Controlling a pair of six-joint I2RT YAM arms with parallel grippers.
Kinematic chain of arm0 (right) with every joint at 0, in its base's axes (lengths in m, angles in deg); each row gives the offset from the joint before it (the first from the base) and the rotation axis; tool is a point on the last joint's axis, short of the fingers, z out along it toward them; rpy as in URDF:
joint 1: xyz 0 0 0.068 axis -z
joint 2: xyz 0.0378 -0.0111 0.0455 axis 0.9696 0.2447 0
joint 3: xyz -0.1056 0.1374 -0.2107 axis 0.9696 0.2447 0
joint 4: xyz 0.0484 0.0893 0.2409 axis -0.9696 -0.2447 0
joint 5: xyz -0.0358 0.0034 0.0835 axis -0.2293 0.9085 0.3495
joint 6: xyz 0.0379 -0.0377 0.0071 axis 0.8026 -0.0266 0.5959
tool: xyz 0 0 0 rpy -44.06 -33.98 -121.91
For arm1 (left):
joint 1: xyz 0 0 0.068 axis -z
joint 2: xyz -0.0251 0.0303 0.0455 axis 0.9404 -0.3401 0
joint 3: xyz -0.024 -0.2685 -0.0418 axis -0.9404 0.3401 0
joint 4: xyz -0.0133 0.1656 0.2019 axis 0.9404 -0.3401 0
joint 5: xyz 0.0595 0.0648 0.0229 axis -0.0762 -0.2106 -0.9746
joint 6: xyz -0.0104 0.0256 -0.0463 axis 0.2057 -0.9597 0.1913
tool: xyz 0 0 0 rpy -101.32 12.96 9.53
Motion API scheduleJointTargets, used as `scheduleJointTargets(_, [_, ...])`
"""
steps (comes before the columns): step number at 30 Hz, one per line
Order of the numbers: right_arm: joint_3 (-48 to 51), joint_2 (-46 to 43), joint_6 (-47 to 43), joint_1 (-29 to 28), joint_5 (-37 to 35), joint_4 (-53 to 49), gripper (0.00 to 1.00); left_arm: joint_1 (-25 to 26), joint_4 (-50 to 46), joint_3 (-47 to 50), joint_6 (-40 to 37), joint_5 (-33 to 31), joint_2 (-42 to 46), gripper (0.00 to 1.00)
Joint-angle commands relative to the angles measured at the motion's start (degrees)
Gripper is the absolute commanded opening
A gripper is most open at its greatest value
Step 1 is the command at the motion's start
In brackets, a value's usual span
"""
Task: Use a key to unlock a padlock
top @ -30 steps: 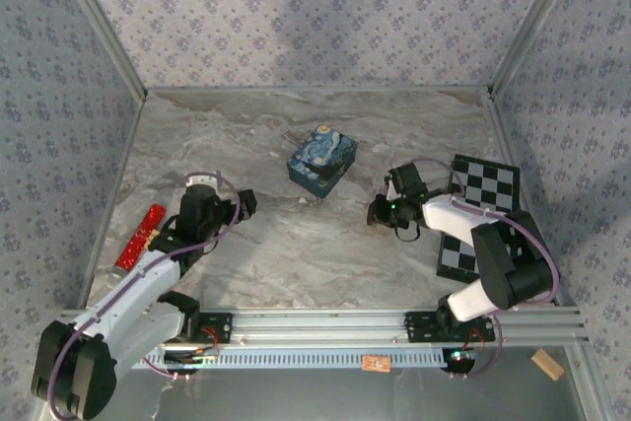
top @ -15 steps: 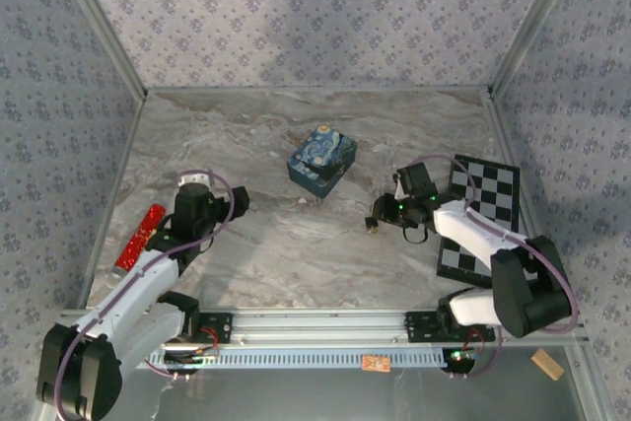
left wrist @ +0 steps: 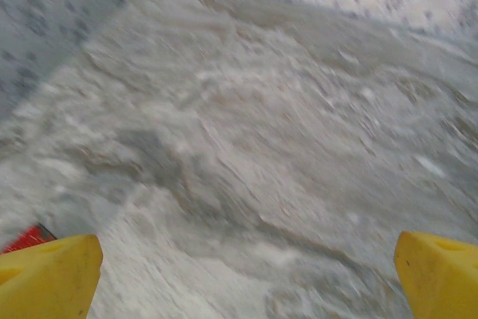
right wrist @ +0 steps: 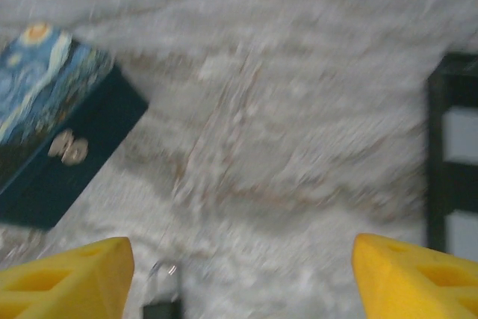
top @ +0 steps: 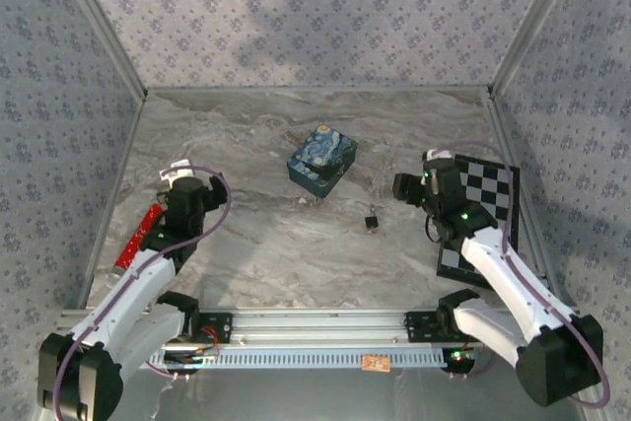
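Marble table (top: pixel 256 244): bare stone lies between the right gripper (right wrist: pixel 239 282) and the padlock (top: pixel 372 221).
Padlock: loose on the table, just ahead of the right gripper, touching neither finger.
Right gripper: jaws wide, empty.
Blue box (top: pixel 321 161): beyond the padlock.
Checkerboard (top: pixel 488 194): beside the right gripper.
Left gripper (left wrist: pixel 243 274): jaws wide, empty, red stick (top: pixel 138 239) alongside.

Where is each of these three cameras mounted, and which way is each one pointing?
Top external: above and behind the bases, looking down on the table; left arm and right arm in view.
Left wrist: on the left arm, facing low across marble toward a wall; the open left end effector shows yellow tips.
Right wrist: on the right arm, facing the blue box; the open right end effector shows yellow tips.
Shared: top external and right wrist both show blue box, padlock and checkerboard.
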Motion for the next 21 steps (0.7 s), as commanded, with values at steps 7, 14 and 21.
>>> scheduleJointTargets(7, [9.7,1.5,-13.9,8.0,-10.5,23.5,0.99,-4.4,28.8,5.6,-21.1,-7.1,-10.5,1.0])
scheduleJointTargets(14, [15.5,16.8,-18.4,11.0,-12.9,45.0,0.99,-12.0,39.7,6.1,-22.3,8.2,-26.6,1.0])
scheduleJointTargets(21, [19.9,30.0,-22.7,12.1,-7.9,65.5,0.99,-13.6,41.9,5.6,-24.1,17.4,-29.4,1.0])
